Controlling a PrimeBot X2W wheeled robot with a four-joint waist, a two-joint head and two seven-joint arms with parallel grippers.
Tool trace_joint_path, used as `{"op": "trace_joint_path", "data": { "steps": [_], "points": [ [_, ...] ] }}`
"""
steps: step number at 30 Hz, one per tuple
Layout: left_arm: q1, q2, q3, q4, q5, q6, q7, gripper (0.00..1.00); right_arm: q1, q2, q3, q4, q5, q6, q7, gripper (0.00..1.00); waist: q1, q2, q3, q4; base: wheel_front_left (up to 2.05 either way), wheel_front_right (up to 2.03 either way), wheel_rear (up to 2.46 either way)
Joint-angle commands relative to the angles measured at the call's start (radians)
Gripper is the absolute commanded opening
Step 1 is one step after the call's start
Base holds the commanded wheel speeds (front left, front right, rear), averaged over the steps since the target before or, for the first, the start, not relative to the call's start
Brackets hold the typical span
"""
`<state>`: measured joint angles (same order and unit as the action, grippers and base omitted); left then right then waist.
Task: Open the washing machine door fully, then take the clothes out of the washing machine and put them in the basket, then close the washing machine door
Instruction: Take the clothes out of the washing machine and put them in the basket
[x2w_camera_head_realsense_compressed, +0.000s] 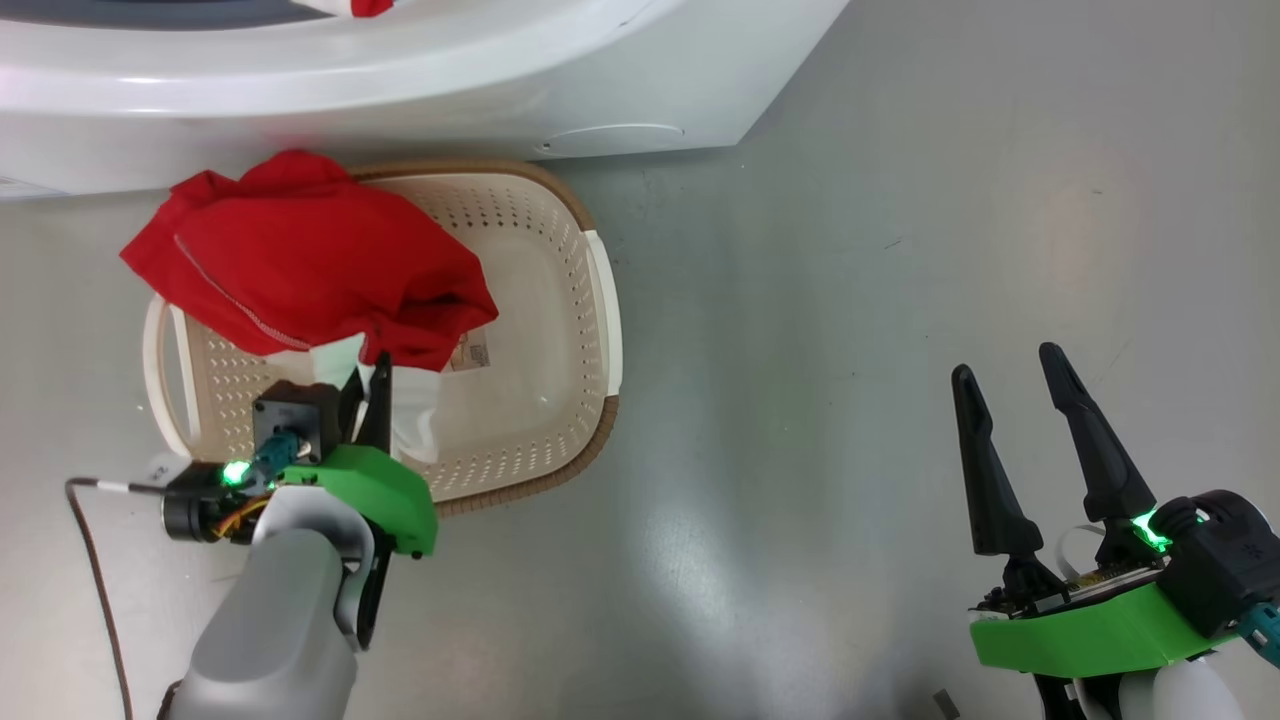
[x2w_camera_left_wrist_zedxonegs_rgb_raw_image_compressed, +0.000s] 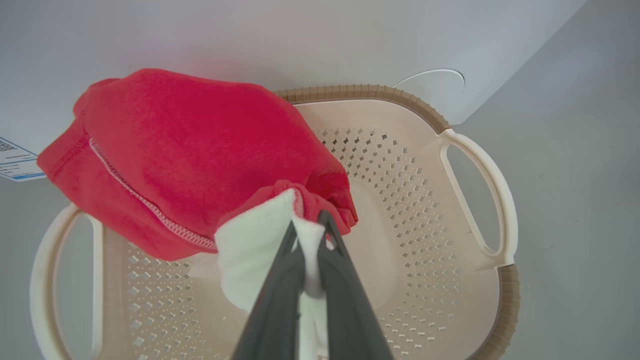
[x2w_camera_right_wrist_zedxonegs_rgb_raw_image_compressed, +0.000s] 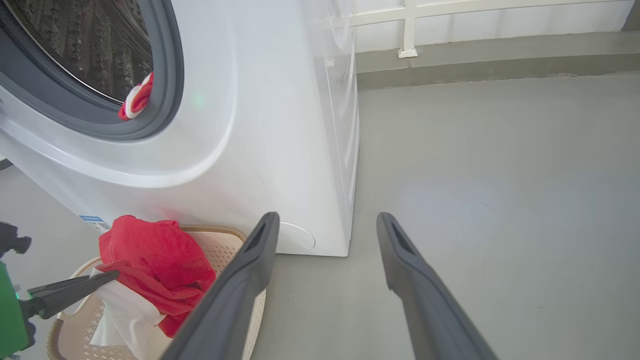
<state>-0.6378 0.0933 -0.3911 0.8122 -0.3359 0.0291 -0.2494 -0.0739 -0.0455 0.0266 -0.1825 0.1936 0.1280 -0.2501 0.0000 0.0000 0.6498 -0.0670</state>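
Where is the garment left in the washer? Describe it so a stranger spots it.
Find the white washer, then its grey door ring. A small red-and-white cloth sits at the ring's inner edge. Unlike the big red garment over the basket, nothing grips it.

clothes: soft red cloth, matt, white stitched hem; white panel is fleecy cloth. basket: smooth cream plastic, slight sheen, punched holes; rim is brown with a ribbed woven look. label inside: paper. washing machine: glossy white shell. drum: shiny punched metal. ring: matt grey rubber. floor: smooth grey, dull sheen. right gripper: matt dark plastic fingers.
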Motion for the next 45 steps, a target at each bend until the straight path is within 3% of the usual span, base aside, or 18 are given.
{"op": "trace_joint_path", "data": {
  "steps": [1,11,12,13,14,15,26,32,45],
  "points": [
    [-0.011,0.017,0.026,0.006,0.005,-0.007,-0.012,0.0,-0.001,-0.005,0.028,-0.023,-0.002,0.003,-0.012,1.0,0.0,0.0,0.002,-0.002,0.0,0.0,0.0],
    [-0.059,-0.015,0.068,0.153,-0.005,-0.04,-0.012,0.0,-0.004,-0.005,0.033,-0.017,0.0,0.003,-0.012,1.0,0.0,0.0,-0.002,-0.015,0.0,0.0,0.0],
    [-0.063,-0.017,0.073,0.156,-0.006,-0.041,-0.012,0.05,-0.004,-0.005,0.033,-0.017,0.0,0.003,-0.012,1.0,0.0,0.0,-0.002,-0.015,0.0,0.0,0.0],
    [-0.065,-0.019,0.074,0.163,-0.004,-0.042,-0.012,0.32,-0.003,-0.005,0.033,-0.017,0.0,0.003,-0.012,1.0,0.0,0.0,-0.002,-0.016,0.0,0.0,0.0],
    [-0.068,-0.02,0.077,0.168,-0.004,-0.043,-0.012,0.5,-0.003,-0.005,0.033,-0.017,-0.001,0.003,-0.012,1.0,0.0,0.0,-0.003,-0.017,0.0,0.0,0.0],
    [-0.071,-0.022,0.081,0.169,-0.003,-0.043,-0.012,1.0,-0.003,-0.005,0.033,-0.016,-0.001,0.003,-0.012,1.0,0.0,0.0,-0.003,-0.017,0.0,0.0,0.0],
    [-0.066,-0.034,0.127,0.086,-0.003,-0.062,-0.012,1.0,-0.002,-0.005,0.033,-0.007,-0.005,0.003,-0.012,1.0,0.0,0.0,-0.021,-0.011,0.0,0.0,0.0],
    [0.007,-0.039,0.183,-0.118,0.005,-0.069,-0.012,1.0,0.003,-0.005,0.036,-0.004,-0.008,0.003,-0.012,1.0,0.0,0.0,-0.059,-0.002,0.0,0.0,0.0],
    [0.214,-0.042,0.24,-0.508,0.101,-0.008,-0.012,1.0,0.011,-0.005,0.048,0.008,-0.026,0.003,-0.012,1.0,0.0,0.0,-0.162,0.001,0.0,0.0,0.0]
  ]
}}
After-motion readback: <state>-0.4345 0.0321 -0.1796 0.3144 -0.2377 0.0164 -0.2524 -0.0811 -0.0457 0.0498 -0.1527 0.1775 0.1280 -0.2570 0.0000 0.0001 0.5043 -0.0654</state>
